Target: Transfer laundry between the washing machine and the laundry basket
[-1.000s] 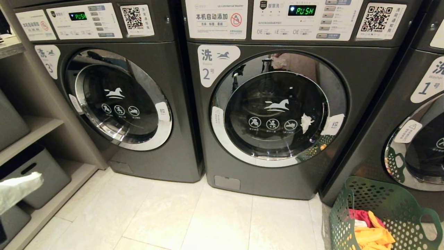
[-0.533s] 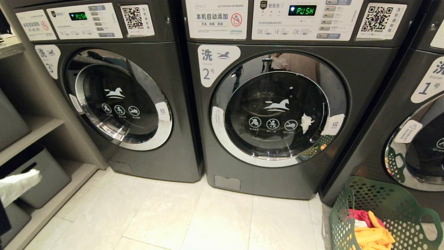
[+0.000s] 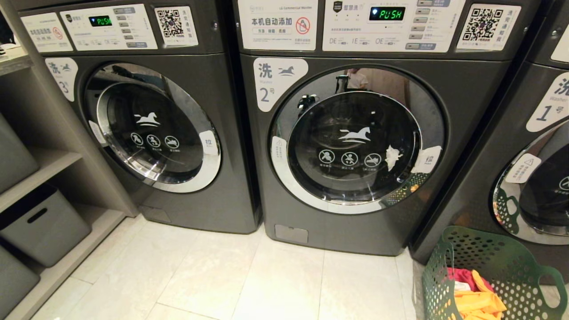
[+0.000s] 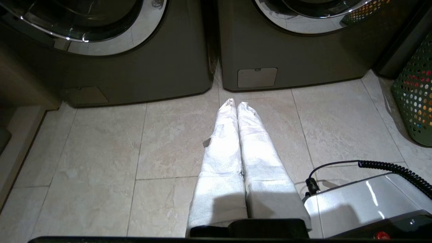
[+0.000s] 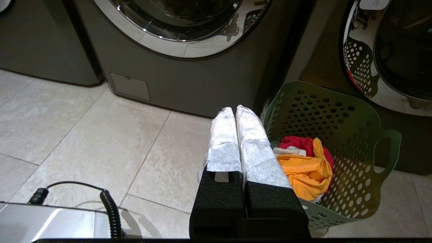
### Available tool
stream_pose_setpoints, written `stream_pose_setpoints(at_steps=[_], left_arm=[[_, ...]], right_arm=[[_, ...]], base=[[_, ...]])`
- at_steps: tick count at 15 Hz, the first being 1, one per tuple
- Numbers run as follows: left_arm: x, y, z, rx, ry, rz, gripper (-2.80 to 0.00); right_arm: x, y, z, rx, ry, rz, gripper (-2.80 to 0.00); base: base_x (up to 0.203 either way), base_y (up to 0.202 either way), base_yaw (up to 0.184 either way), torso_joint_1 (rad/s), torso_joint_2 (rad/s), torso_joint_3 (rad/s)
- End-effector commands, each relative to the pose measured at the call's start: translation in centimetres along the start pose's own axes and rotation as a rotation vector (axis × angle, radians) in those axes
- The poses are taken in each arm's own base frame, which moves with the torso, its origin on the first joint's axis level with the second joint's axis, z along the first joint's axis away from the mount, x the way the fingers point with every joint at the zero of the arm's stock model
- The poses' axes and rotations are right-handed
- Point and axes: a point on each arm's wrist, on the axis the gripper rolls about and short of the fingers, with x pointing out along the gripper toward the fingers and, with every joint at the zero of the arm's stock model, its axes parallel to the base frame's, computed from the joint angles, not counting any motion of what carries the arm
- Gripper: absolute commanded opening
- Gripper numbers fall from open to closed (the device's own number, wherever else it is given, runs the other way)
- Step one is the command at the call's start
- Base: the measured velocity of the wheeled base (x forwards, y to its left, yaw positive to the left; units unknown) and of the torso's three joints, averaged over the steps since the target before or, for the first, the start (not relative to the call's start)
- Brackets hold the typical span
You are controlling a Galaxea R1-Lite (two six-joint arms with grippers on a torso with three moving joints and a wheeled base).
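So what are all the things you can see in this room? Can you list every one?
dark grey front-loading washing machine labelled 2: one, middle, round chrome-rimmed door shut
like washer labelled 3: one, dark grey, on its left
like washer labelled 1: one, dark grey, on its right, partly in view
green plastic laundry basket with round holes: one, on the floor before washers 2 and 1
soft cloth laundry: orange-yellow, red-pink and a bit of white, inside the basket
grey storage bins: several, on shelves at far left
pale floor tiles: before the washers
left gripper: white-wrapped fingers shut, empty, above the floor
right gripper: white-wrapped fingers shut, empty, beside the basket
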Motion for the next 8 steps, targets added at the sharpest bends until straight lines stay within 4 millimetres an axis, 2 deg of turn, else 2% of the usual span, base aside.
stream_pose_setpoints(at_steps=[1,6,8], left_arm=[[-1.2,-0.7,-2.4,0.025,-0.100,0.016,-2.80],[-3.0,-1.3,-3.7,0.067,-0.272,0.028,-2.80],[-3.0,-1.1,-3.9,0.047,-0.270,0.121,-2.80]], right_arm=[[0.0,0.0,0.0,-0.001,0.002,0.000,-2.80],[0.0,0.0,0.0,-0.001,0.002,0.000,-2.80],[0.0,0.0,0.0,-0.001,0.002,0.000,-2.80]], base=[[0.000,0.000,0.000,0.000,0.00,0.000],[0.000,0.000,0.000,0.000,0.00,0.000],[0.000,0.000,0.000,0.000,0.00,0.000]])
